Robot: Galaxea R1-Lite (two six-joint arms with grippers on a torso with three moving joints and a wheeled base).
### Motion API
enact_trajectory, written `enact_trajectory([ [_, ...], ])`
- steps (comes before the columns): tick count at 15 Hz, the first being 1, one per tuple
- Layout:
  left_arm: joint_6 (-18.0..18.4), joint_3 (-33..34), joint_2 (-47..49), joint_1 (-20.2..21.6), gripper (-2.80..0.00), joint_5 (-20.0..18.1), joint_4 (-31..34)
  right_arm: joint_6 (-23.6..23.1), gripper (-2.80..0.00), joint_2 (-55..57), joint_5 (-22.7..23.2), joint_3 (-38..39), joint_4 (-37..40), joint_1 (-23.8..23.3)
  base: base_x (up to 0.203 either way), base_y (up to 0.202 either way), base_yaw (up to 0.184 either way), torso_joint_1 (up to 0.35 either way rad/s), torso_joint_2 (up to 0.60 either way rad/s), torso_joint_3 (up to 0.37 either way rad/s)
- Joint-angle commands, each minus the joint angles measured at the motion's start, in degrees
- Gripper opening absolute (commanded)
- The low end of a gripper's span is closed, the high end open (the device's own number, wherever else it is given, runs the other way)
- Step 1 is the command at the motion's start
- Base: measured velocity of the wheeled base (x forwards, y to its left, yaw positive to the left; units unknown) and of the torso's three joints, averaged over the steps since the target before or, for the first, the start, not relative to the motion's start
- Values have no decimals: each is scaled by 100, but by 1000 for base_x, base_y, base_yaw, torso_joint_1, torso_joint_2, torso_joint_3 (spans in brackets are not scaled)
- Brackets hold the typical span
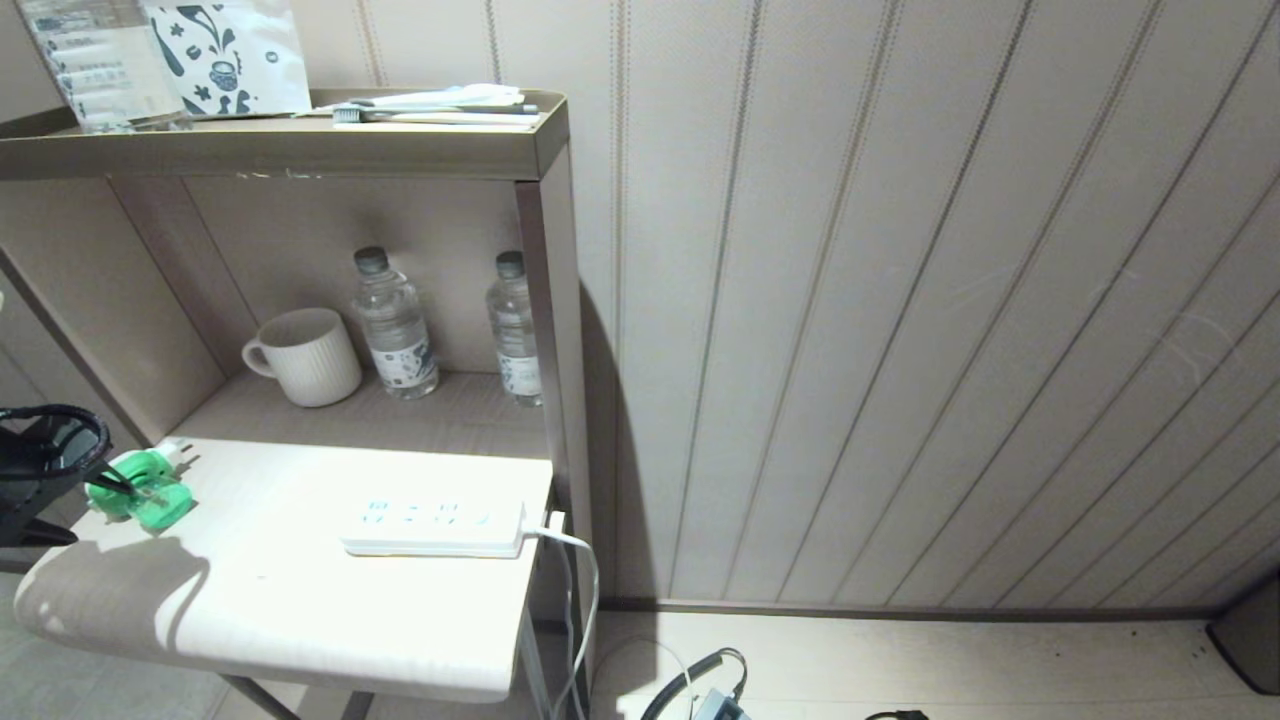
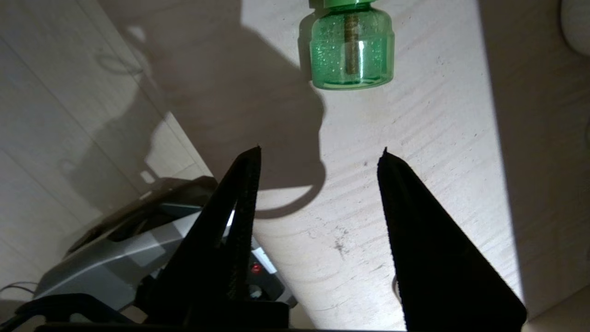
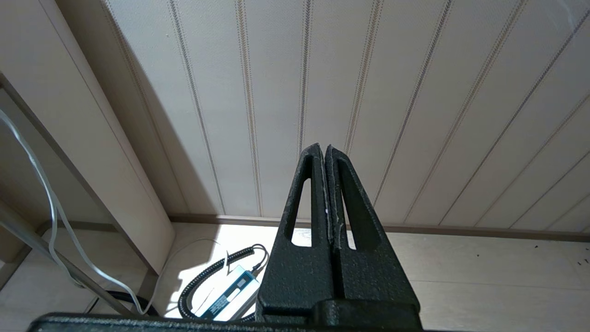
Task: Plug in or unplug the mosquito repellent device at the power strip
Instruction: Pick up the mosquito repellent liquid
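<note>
The mosquito repellent device lies on its side at the left end of the white table, unplugged, its white head and prongs pointing toward the shelf. Its green bottle shows in the left wrist view just beyond my left gripper, which is open with only bare tabletop between its fingers. From the head camera that gripper sits at the table's left edge, right beside the device. The power strip lies flat near the table's right edge, sockets empty. My right gripper is shut on nothing, parked facing the wall.
A ribbed mug and two water bottles stand in the shelf nook behind the table. The strip's white cord drops off the right edge. A power adapter with a coiled cable lies on the floor.
</note>
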Motion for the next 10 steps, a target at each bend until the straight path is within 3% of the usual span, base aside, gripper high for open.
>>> enact_trajectory([
  [1, -273, -170, 219, -5, 0, 0, 16, 1, -280, 0, 0, 0, 4, 2, 0, 0, 0, 0, 0, 0],
  [5, -781, -595, 663, 1, 0, 9, 100, 1, -280, 0, 0, 0, 4, 2, 0, 0, 0, 0, 0, 0],
  [10, -961, -977, 1151, 18, 0, 0, 248, 1, -280, 8, 0, 0, 4, 2, 0, 0, 0, 0, 0, 0],
])
